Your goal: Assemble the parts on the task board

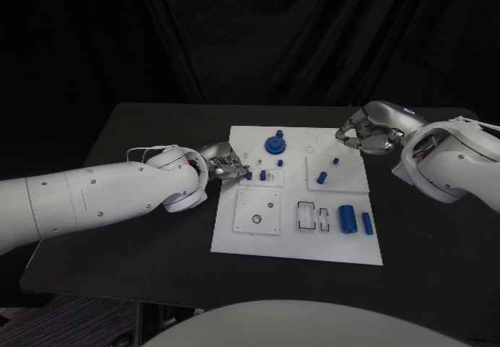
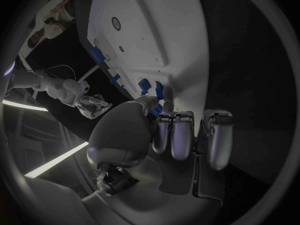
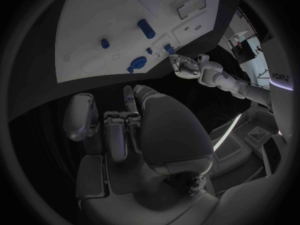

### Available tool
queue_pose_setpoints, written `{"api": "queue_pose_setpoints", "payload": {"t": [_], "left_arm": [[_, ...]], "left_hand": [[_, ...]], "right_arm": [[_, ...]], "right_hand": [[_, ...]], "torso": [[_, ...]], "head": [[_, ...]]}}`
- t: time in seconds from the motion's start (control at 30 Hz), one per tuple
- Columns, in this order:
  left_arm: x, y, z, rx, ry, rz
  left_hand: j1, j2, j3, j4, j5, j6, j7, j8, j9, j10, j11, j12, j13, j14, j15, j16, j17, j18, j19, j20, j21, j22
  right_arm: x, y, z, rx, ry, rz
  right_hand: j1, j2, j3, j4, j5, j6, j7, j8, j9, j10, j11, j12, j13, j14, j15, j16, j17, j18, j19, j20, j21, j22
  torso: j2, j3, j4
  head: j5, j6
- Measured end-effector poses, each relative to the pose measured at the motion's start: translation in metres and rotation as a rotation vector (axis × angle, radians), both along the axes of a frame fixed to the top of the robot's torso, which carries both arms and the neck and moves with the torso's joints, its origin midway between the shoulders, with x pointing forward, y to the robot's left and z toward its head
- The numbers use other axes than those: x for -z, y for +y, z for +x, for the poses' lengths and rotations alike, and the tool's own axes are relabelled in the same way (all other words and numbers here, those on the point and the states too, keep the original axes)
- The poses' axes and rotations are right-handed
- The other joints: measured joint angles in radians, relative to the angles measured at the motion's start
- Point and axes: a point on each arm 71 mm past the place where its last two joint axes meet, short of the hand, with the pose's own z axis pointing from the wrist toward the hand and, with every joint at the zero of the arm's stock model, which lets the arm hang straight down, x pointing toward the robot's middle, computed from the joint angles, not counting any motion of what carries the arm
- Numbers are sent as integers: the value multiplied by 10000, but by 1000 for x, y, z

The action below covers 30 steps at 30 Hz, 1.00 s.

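Head view: the white task board (image 1: 302,238), a flat matte plate with shallow square recesses, lies in the middle of the black table (image 1: 136,238). The left hand (image 1: 224,163) sits at the board's left edge, fingertips touching or just beside a small blue part (image 1: 248,175); whether it pinches that part cannot be told. The right hand (image 1: 367,135) hovers over the board's far right corner, fingers curled in, nothing visible in them. A flanged blue part (image 1: 276,142) stands near the far edge; two blue cylinders (image 1: 347,218) lie near the near right corner. Left wrist view: the left hand (image 2: 181,135) shows smooth silver fingers bent toward small blue parts (image 2: 159,91) at the board (image 2: 150,30) edge. Right wrist view: the right hand (image 3: 119,125) appears curled, above the board (image 3: 94,20). Likely hazards: the small, smooth, hard parts may slip from metal fingertips, tilt and jam in a recess, or roll off the adjacent board edge.
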Motion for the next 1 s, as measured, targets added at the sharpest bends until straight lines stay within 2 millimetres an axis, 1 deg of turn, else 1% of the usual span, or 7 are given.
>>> {"api": "queue_pose_setpoints", "payload": {"t": [0.6, 0.63, 0.73, 0.8, 0.83, 0.9, 1.0], "left_arm": [[1, -1, -2, 109, -64, 98], [1, -1, -2, 116, -65, 98], [1, -1, -2, 119, -71, 104], [1, -2, -2, 123, -71, 105], [2, -2, -2, 125, -68, 106], [2, -2, -2, 122, -68, 110], [2, -1, -1, 104, -70, 124]], "left_hand": [[-72, -72, 42, 43, -21, 0, 0, 39, 2, 0, 0, 0, 0, 0, 0, 0, 0, 0, 0, 0, 0, 0], [-100, -100, 71, 77, -155, 0, 0, 39, 5, 0, 0, 0, 0, 0, 0, 0, 0, 0, 0, 0, 0, 0], [-324, -115, -18, 295, -1032, 0, -1, 86, 13, 0, 0, 0, 0, 0, 0, 0, 0, 0, 0, 0, 0, 0], [-643, -96, -138, 396, -1558, 0, -1, 87, 11, 21, 61, 0, 0, 0, 0, 0, 0, 0, -37, 37, 0, 0], [-1045, -25, -393, 395, -2170, -36, 35, 88, -23, -2, 86, 0, 0, 14, 32, 0, 0, 0, -37, 37, 0, 0], [-1528, 55, -756, 394, -2829, -52, 50, 89, -109, -11, 95, 0, 0, 1, 73, 0, 0, 0, -37, 37, 0, 0], [-1909, 157, -1075, 400, -3169, -52, 50, 89, -165, -12, 95, 0, 0, 1, 73, 0, 0, 1, -13, 60, 0, 0]], "right_arm": [[0, 0, 0, -1, -1, 0], [0, 0, 0, -3, -1, 0], [0, 0, 0, -2, -2, 0], [0, 0, 0, -1, -1, -1], [0, 0, 0, -1, -1, -1], [0, 0, 0, -1, 0, -1], [0, 0, 0, 0, 2, -2]], "right_hand": [[0, 0, 0, 0, 0, 0, 0, 0, 0, 0, 0, 0, -2, 0, 0, 0, 0, -1, 0, 0, 0, -2], [0, 0, 0, 0, 0, 0, 0, 0, 0, 0, 0, 0, -2, 0, 0, 0, 0, 0, 0, 0, 0, -2], [0, 0, 0, 0, 0, 0, 0, 0, 0, 0, 0, 0, -3, 0, 0, 0, 0, 0, 0, 0, 0, -2], [0, 0, 0, 0, 0, 0, 0, 0, 0, 0, 0, 0, -3, 0, 0, 0, 0, 0, 0, 0, 0, -3], [0, 0, 0, 0, 0, 0, 0, 0, 0, 0, 0, 0, -3, 0, 0, 0, 0, 0, 0, 0, 0, -2], [0, 0, 0, 0, 0, 0, 0, 0, 0, 0, 0, 0, -3, 0, 0, 0, 0, 0, 0, 0, 0, -3], [0, 0, 0, 0, -1, 0, 0, 0, 0, 0, 0, 0, -3, 0, 0, 0, 0, -1, 0, 0, 0, -3]], "torso": [[-18, 2, -10], [-18, 4, -11], [-18, 7, -12], [-18, 7, -12], [-18, 8, -12], [-18, 8, -12], [-15, 8, -12]], "head": [[6, 0], [8, 0], [15, 0], [16, 0], [16, 0], [16, 0], [16, 0]]}}
